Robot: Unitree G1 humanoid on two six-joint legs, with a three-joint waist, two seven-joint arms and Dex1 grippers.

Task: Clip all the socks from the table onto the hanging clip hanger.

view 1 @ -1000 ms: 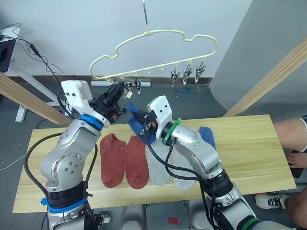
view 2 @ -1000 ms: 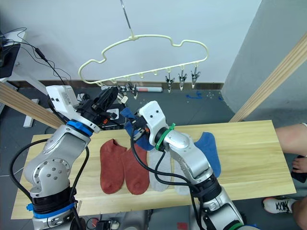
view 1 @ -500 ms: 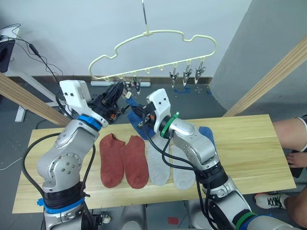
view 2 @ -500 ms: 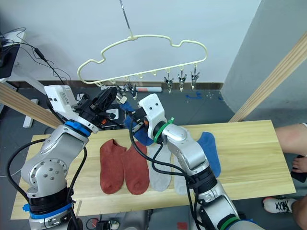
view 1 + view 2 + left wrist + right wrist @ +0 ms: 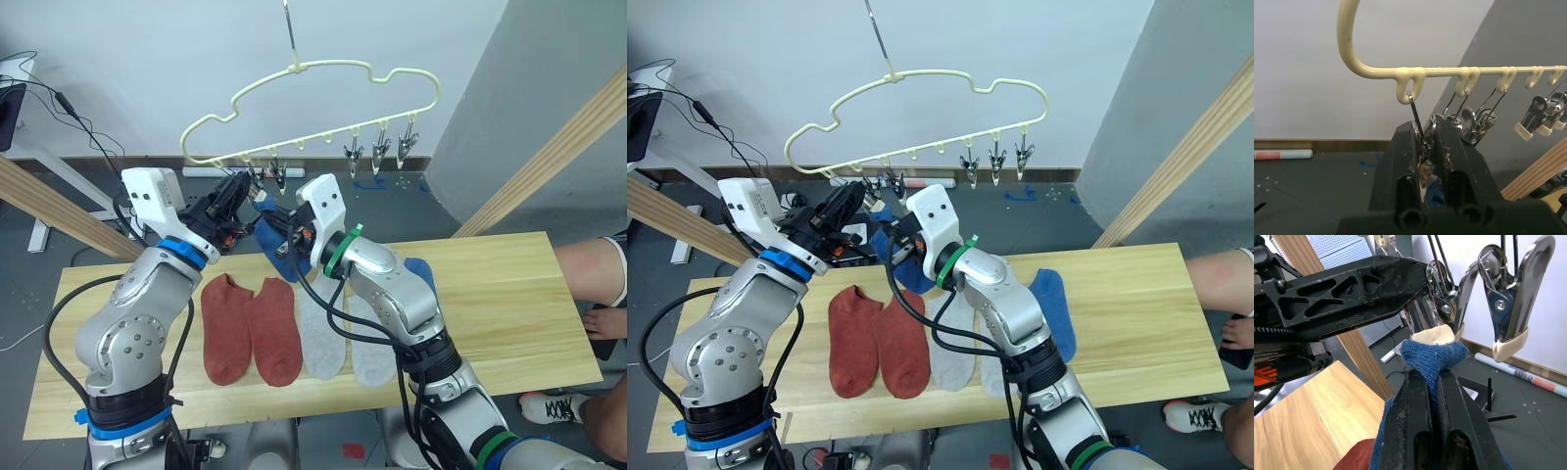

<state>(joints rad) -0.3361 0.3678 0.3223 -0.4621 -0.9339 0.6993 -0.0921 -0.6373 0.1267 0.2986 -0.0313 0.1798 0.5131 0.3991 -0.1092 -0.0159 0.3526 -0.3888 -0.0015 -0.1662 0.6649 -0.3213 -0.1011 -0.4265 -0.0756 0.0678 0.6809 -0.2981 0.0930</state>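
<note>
Overhead, your clip hanger (image 5: 323, 103) hangs against a pale wall, above dark grey floor. Your left gripper (image 5: 1426, 147) squeezes a clip (image 5: 1419, 128) at the hanger's left end; your right gripper (image 5: 1431, 382) pinches a blue sock (image 5: 1434, 355), its tip touching that clip's cream pad. Below, the plank table (image 5: 509, 304) carries two rust-red socks (image 5: 250, 328), two grey socks (image 5: 338, 338) and another blue sock (image 5: 1050, 308).

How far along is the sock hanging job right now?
No sock hangs on the hanger yet. In hand: the right gripper lifts one blue sock up to a clip that the left gripper squeezes. Left: five socks lie on the table, namely two red, two grey and one blue.
</note>
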